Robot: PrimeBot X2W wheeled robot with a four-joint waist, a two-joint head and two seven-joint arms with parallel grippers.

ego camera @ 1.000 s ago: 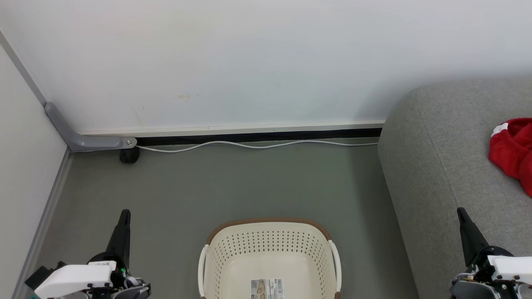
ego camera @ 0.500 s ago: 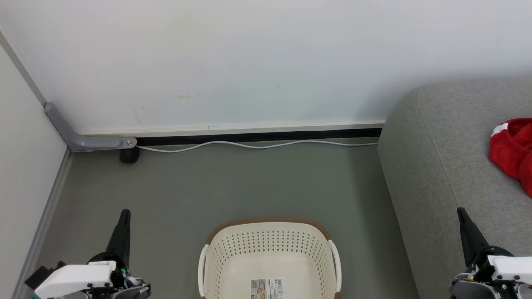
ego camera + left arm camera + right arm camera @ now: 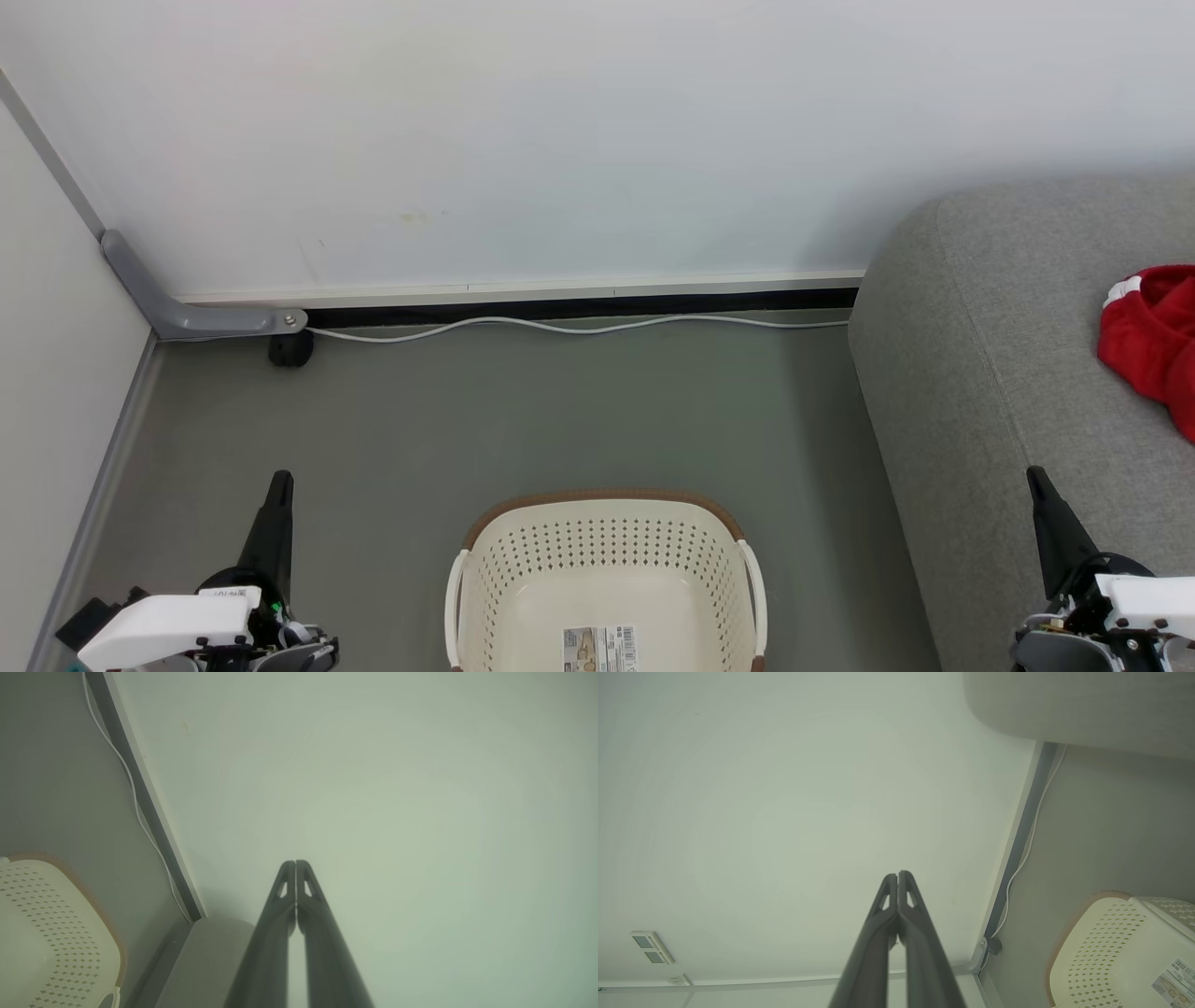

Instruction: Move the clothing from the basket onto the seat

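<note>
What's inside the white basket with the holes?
The cream perforated plastic basket holds a paper label on its bare bottom. Its near end is out of frame.

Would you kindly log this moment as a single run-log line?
basket: no clothing seen inside | clothing: lying on seat | left pincer: shut, empty | right pincer: shut, empty

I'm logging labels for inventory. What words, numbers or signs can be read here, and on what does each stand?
No text can be read.
Paper label inside the oval cream-white perforated plastic basket: picture, print and barcode, too small to read.
Small white sticker on the left arm's wrist: code-like marks, too small to read.
Bright-red fabric clothing on the grey upholstered seat: no lettering showing.
</note>
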